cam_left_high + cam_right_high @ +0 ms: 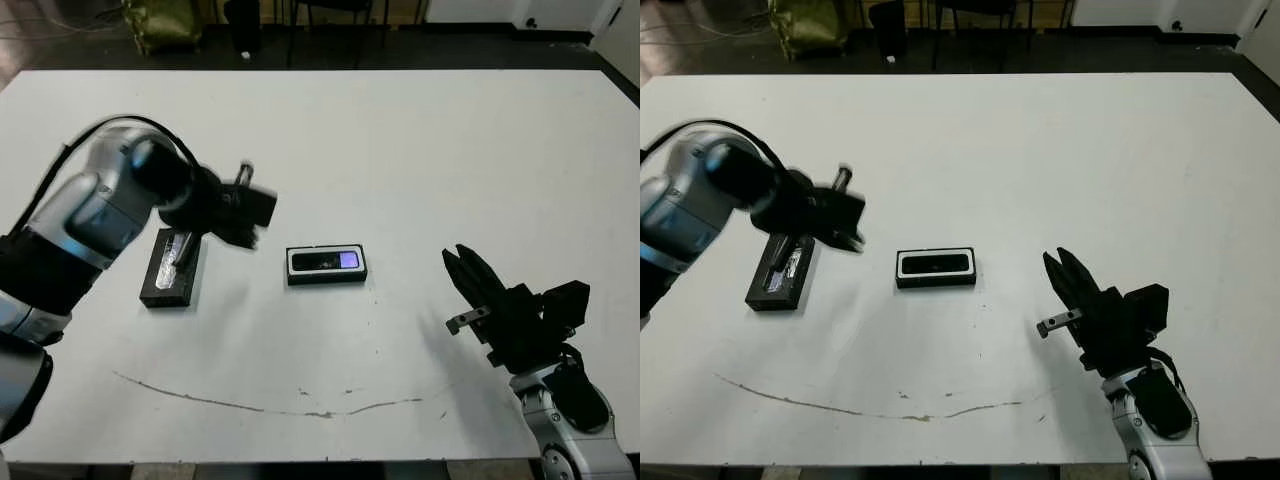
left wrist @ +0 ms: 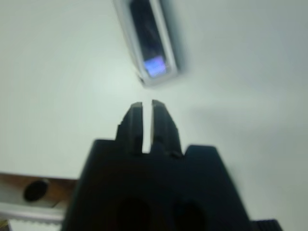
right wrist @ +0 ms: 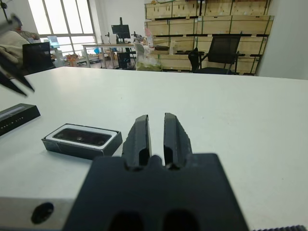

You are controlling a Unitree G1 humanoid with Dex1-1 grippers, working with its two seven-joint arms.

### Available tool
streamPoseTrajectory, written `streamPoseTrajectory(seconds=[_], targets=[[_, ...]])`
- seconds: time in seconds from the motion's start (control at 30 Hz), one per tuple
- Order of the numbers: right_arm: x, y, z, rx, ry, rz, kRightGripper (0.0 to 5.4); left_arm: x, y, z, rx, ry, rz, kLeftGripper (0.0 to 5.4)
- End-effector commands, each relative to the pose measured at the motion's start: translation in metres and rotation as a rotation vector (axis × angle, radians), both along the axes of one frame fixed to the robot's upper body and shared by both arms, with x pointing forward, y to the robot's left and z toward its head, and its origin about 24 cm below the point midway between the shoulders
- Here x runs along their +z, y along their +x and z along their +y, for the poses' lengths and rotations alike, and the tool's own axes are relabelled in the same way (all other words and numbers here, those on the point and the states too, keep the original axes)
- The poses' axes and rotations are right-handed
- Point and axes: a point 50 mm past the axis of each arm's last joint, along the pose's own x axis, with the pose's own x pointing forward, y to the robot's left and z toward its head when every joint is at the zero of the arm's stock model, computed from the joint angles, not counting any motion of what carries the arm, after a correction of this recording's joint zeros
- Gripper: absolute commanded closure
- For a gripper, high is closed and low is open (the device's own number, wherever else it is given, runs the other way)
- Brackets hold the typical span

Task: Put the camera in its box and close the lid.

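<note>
Already seated in box (image 1: 326, 265) mid-table: camera (image 1: 328, 261), purple screen visible only from left eye and wrist. Legible writing on lid's side: ends in "LITE". Lid (image 1: 172, 267) leftward. Both grippers (image 1: 246, 206) (image 1: 466, 275) nearly closed, empty.

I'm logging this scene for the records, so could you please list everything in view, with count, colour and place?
Camera: one, black with a glowing bluish-purple screen, lying inside the box.
Box: one, black with white lining, near the table's middle, open.
Lid: one, black with a pale glossy strip, flat on the table to the left of the box.
Table: one, white, with a thin dark scuff line along its near edge.
Chairs and stacked crates: several, beyond the table in the right wrist view.
Left gripper: one, black, above the table between lid and box, jaws nearly shut on nothing.
Right gripper: one, black, to the right of the box, jaws nearly shut on nothing.
</note>
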Motion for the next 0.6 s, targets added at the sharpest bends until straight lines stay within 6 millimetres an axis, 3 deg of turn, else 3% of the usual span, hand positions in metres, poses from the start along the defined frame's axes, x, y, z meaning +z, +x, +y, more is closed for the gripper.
streamPoseTrajectory(seconds=[0.03, 0.27, 0.43, 0.6], targets=[[-0.005, -0.001, -0.002, -0.005, -0.007, 0.033, 5.38, -0.004, -0.01, 0.007, 0.098, -0.237, 0.019, 5.4], [-0.004, 0.0, -0.001, 0.01, -0.007, 0.021, 5.38, -0.01, -0.048, 0.024, 0.552, -0.806, -0.193, 5.4], [-0.006, 0.002, -0.001, 0.02, -0.008, 0.014, 5.38, -0.026, -0.078, 0.044, 0.84, -0.986, -0.359, 5.4], [-0.008, 0.003, 0.002, 0.041, 0.005, 0.0, 5.39, -0.052, -0.099, 0.057, 1.075, -1.124, -0.39, 5.31]])
